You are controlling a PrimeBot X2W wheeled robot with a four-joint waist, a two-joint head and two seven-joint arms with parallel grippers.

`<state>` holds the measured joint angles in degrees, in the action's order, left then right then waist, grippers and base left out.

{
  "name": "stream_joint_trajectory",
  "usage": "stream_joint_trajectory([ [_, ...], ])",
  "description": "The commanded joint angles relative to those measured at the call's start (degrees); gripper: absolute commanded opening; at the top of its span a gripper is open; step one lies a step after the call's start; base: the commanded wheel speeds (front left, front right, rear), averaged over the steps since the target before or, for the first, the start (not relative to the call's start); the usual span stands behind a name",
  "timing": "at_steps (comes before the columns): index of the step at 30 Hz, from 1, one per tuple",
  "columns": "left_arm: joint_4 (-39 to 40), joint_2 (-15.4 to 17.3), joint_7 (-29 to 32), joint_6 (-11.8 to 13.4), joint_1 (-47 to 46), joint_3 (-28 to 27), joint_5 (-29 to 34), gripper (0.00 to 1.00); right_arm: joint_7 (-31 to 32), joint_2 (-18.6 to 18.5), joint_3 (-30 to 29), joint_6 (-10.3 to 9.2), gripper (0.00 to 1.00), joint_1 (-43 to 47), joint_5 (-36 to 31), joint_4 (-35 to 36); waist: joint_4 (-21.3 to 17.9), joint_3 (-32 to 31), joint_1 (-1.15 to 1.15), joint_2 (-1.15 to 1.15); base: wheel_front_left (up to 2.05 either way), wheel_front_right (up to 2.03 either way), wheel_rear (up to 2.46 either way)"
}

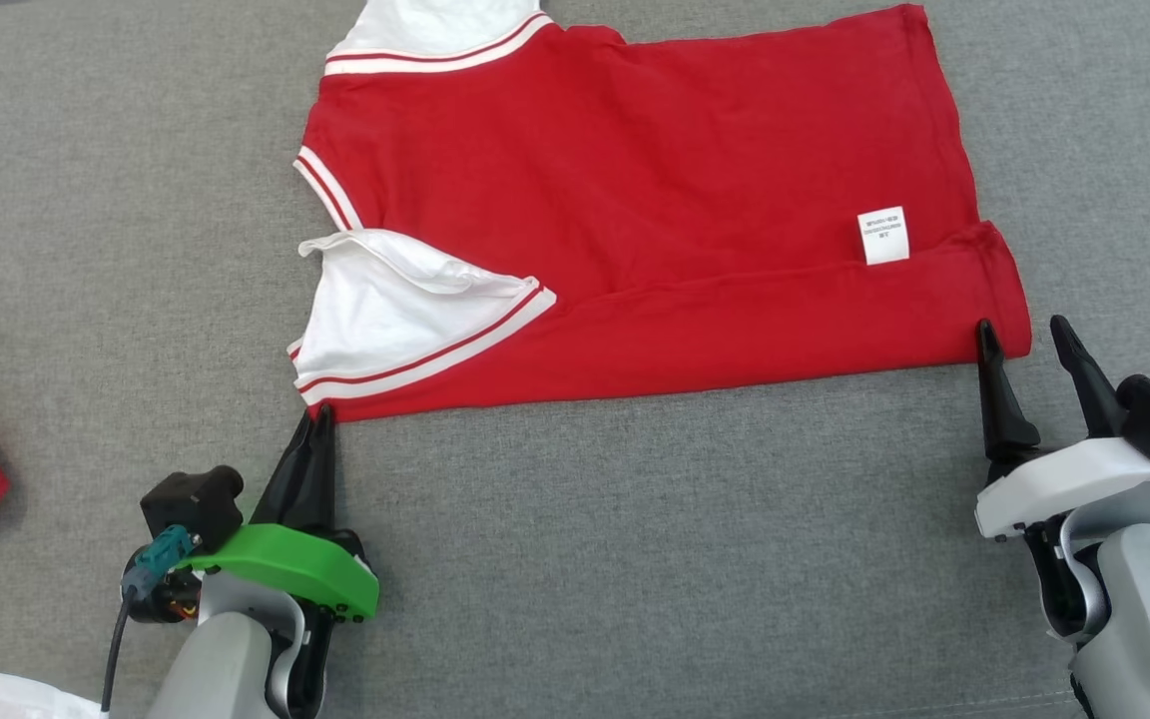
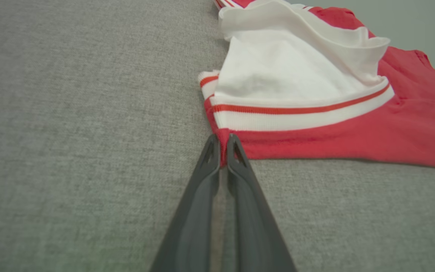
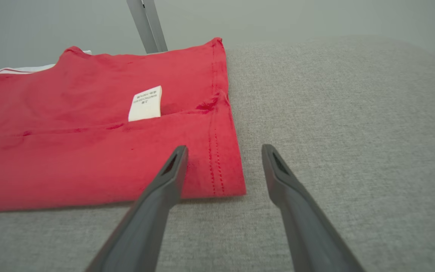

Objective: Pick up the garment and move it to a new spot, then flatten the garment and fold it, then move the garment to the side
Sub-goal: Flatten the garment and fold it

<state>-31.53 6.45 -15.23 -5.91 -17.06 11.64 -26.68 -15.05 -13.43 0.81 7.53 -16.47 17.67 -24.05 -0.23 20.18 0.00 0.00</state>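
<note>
Two corners matter: my left gripper [image 1: 320,414] pinches the shirt [image 1: 655,200] at its near corner; my right gripper [image 1: 1024,335] stands spread astride the hem, so I'd close it before lifting evenly.

We are looking at what seems a test lab, grey cloth surface [image 1: 635,559] spreading wide, bare pale wall [image 3: 278,19] rising behind, metal post [image 3: 147,24] standing there.

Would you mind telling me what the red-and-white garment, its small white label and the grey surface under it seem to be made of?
Red-and-white garment: soft matte knit, probably cotton jersey; it creases softly, trim looks ribbed. Small white label: thin printed tape, fibre unclear. Grey surface: coarse matte woven cloth, flecked weave visible.
</note>
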Motion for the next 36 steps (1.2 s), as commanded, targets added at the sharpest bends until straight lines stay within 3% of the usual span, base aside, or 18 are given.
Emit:
stream_joint_trajectory([
  [1,-0.28,0.72,0.21,-0.16,0.35,0.25,0.45,0.00,-0.16,0.02,-0.29,-0.08,1.00,-0.67,0.74,-1.06,0.60,0.18,0.00,0.00,0.00,0.00,0.00],
  [8,2.35,0.78,0.13,-0.77,0.20,0.51,1.17,0.00,-0.14,-0.27,0.09,-0.08,0.98,-1.60,1.97,-7.21,2.22,0.06,0.00,0.00,0.00,0.00,0.00],
  [9,2.64,0.77,0.12,-0.87,0.34,0.62,1.21,0.00,-0.14,-0.43,0.41,-0.07,0.47,-1.63,2.23,-7.55,2.28,-0.01,0.00,0.00,0.00,0.00,0.00],
  [10,3.05,0.80,0.11,-0.97,0.47,0.74,1.34,0.00,-0.14,-0.53,0.77,-0.07,0.20,-1.63,2.44,-7.64,2.29,-0.07,0.00,0.00,0.00,0.00,0.00],
  [11,3.40,0.84,0.11,-0.97,0.66,0.78,1.32,0.00,-0.14,-0.66,1.21,-0.07,0.00,-1.60,2.66,-7.56,2.29,-0.16,0.00,0.00,0.00,0.00,0.00],
  [26,11.86,2.84,0.09,-1.27,7.50,0.74,1.57,0.00,-0.15,-4.66,4.46,-0.08,0.00,1.47,6.91,-4.86,2.70,-2.58,0.00,0.00,0.00,0.00,0.00],
  [36,17.88,3.47,2.06,-0.05,14.80,1.77,0.63,0.00,-0.16,-7.21,4.74,-0.09,0.00,7.45,9.38,0.22,3.22,-4.10,0.00,0.00,0.00,0.00,0.00],
])
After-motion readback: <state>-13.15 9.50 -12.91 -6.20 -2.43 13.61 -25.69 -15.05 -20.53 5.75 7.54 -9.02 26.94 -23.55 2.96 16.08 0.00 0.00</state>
